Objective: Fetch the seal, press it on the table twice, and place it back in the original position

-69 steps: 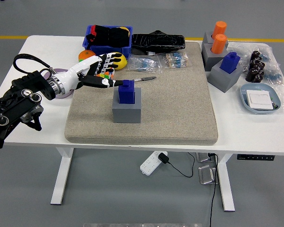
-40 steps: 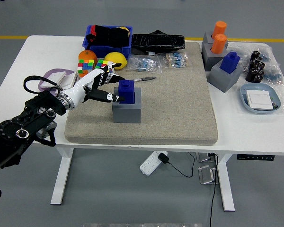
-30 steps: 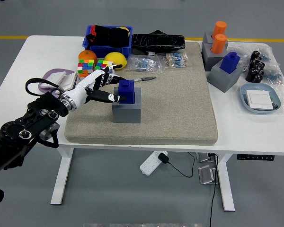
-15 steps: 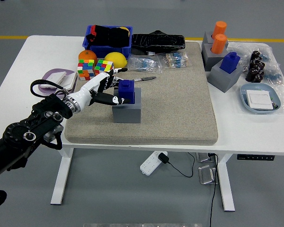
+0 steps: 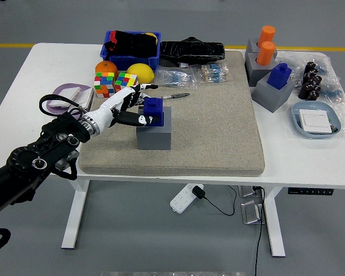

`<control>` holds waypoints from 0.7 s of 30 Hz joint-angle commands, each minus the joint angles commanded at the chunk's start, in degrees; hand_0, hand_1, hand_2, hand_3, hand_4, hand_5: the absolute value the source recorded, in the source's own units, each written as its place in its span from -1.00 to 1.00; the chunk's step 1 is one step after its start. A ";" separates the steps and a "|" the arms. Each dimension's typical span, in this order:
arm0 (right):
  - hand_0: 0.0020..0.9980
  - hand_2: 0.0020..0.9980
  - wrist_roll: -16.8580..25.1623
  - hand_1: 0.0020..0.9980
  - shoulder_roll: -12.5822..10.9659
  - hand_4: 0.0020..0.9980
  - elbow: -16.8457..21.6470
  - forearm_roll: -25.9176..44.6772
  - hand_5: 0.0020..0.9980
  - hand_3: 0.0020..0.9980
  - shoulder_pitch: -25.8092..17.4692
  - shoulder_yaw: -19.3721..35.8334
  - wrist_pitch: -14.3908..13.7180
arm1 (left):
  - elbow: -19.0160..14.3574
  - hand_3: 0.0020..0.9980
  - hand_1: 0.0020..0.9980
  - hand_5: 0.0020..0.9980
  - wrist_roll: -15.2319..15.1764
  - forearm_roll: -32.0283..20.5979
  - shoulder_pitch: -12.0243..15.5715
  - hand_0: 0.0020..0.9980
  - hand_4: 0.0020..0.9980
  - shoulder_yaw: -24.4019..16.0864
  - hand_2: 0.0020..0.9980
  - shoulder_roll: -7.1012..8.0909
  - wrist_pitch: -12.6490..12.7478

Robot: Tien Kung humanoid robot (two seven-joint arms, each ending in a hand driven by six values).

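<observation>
On the mat, left of centre | left hand (image 5: 128,106) fingers spread, touching blue seal (image 5: 153,111) | seal in grey holder (image 5: 154,134)

Our left arm now reaches farther in from the lower left than earlier, and our left hand (image 5: 128,107) sits right against the blue seal (image 5: 154,111), thumb on its front face, where before it stood just short of it.

A robotics lab: grey concrete floor (image 5: 310,23) with a yellow line (image 5: 11,45) behind the cluttered white desk (image 5: 310,161).
</observation>
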 joint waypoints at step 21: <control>0.54 0.37 0.21 0.37 0.06 0.62 -0.01 -0.03 0.02 0.25 -0.07 0.18 -0.35 | -3.32 0.54 -0.20 -1.00 -1.74 0.55 -0.14 0.35 0.25 -2.19 -0.32 1.48 2.23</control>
